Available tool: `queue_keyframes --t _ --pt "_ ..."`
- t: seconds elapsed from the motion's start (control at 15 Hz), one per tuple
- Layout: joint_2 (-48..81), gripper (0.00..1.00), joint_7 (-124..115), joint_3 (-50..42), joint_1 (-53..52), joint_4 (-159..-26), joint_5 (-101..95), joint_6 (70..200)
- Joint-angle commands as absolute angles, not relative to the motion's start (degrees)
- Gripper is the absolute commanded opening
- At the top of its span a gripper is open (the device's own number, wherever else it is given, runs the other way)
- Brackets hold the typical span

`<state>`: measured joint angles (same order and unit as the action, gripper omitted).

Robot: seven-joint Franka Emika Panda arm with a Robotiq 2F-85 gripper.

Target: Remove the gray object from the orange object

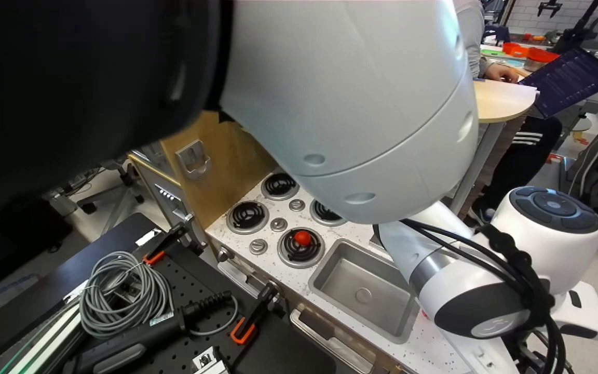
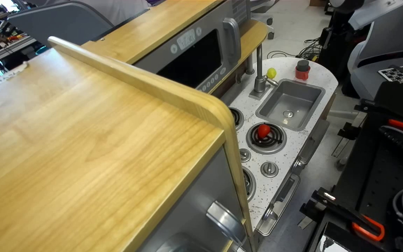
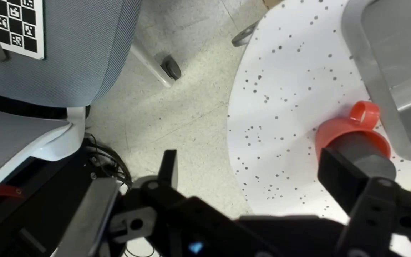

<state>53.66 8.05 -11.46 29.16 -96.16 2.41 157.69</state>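
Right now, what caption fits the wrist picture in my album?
Open gripper up close, gray thing poking out of a red cup beside the sink.

No word or number legible, blurred characters shown on the pale rectangular display panel (image 2: 186, 39) of a gray box-shaped microwave (image 2: 195, 57), square black-and-white codes printed on a flat checkered board (image 3: 15, 25), faint lines too small to be read on a dark-blue rectangular sheet (image 1: 570, 81)
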Motion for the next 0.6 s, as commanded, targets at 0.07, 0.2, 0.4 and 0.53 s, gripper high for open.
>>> queue_keyframes --t 0.07,0.2,0.4,0.53 --pt "58.74 1.0 4.65 -12.19 26.83 -88.83 2.32 157.46" --pt "59.78 1.0 4.45 -12.08 26.17 -87.11 2.06 157.1" --pt "61.02 1.0 5.84 -11.91 25.39 -85.28 0.98 157.63" --pt "61.62 1.0 6.54 -11.46 25.17 -84.05 0.43 156.79"
